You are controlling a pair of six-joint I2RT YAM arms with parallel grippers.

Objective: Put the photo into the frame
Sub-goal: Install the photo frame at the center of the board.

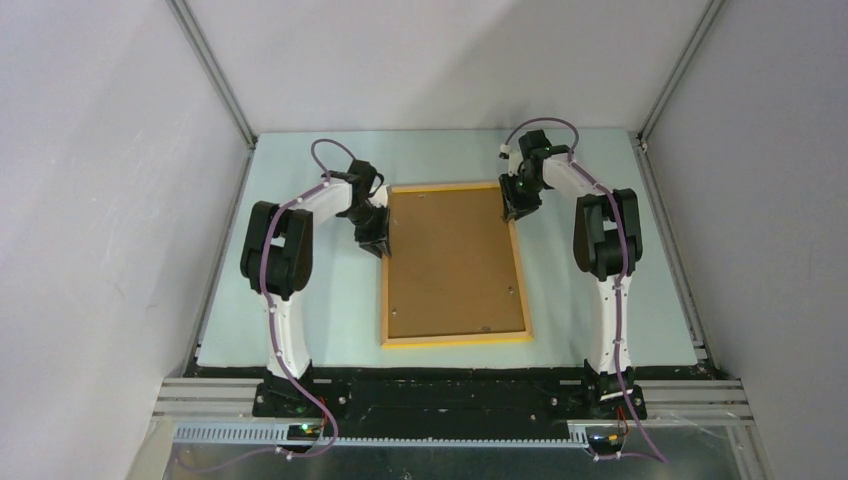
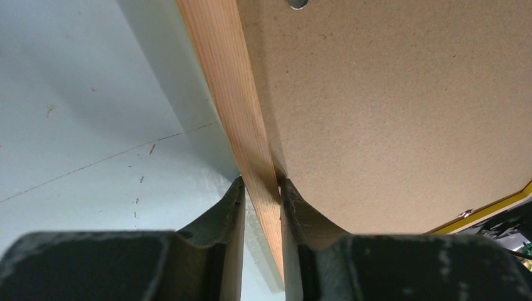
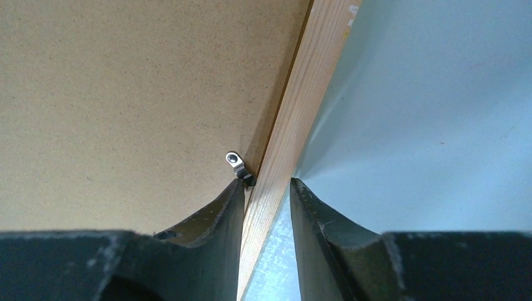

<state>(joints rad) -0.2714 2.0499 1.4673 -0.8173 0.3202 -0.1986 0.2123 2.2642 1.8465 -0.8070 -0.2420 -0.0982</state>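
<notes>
Your frame [image 1: 455, 339] lies flat at the centre of the overhead view on the pale table [image 1: 300, 300], back side up, with the brown backing board [image 1: 455, 260] set inside it. Your left gripper [image 2: 260, 185] is clenched on the frame's left rail near the upper left corner. Your right gripper [image 3: 266, 182] straddles the right rail near the upper right corner, beside a small metal clip [image 3: 235, 160]. You cannot tell whether it grips yet.

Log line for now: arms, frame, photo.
left fingers: shut on frame rail | right fingers: astride opposite rail, gap one side | frame: back up, board in | photo: unseen
</notes>
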